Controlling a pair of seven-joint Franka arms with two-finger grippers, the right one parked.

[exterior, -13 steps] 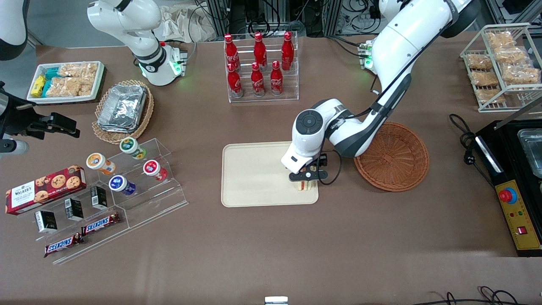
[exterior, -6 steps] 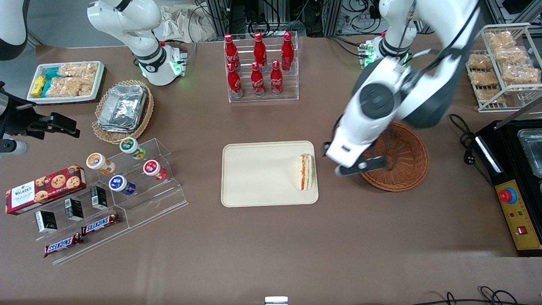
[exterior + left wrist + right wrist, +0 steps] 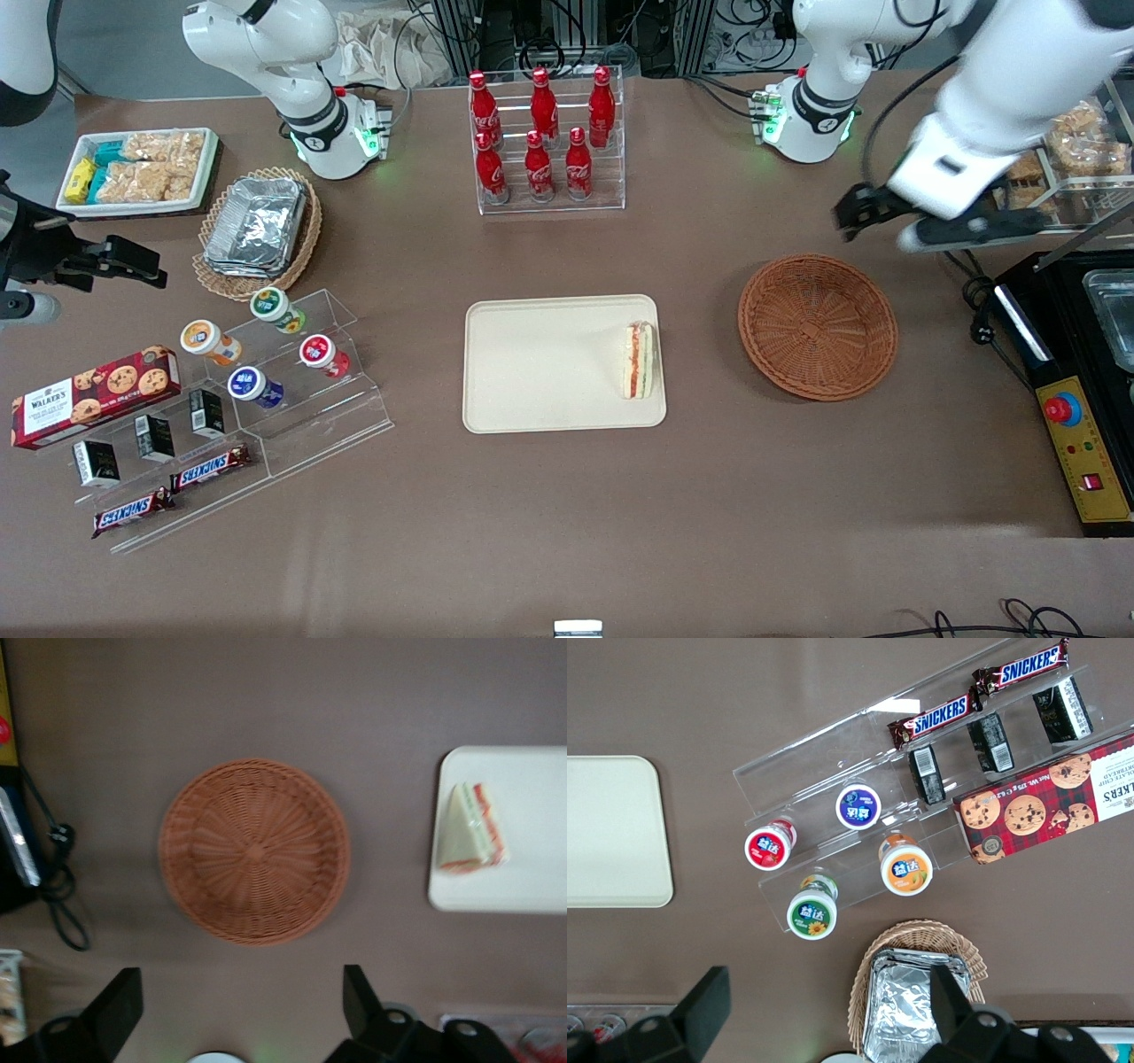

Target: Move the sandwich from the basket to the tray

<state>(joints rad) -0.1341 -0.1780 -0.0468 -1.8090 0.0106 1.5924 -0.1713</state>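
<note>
Sandwich on tray, basket beside it

The sandwich [image 3: 640, 360] lies on the tray [image 3: 532, 372], at its edge nearest the basket [image 3: 818, 326]. The claw [image 3: 921, 223] hangs open above the bench [image 3: 567, 496], farther from the front camera than the basket.

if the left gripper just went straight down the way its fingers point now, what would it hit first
Probably the bare table. The open gripper hangs high, pointing down, empty. In its wrist view the basket lies just ahead of the fingers; the front view puts the gripper farther from the camera than the basket. Depth is unclear.

Brown table [image 3: 549, 514]; black cables [image 3: 974, 301] on it; metal framing [image 3: 567, 35] above table's top edge.
</note>
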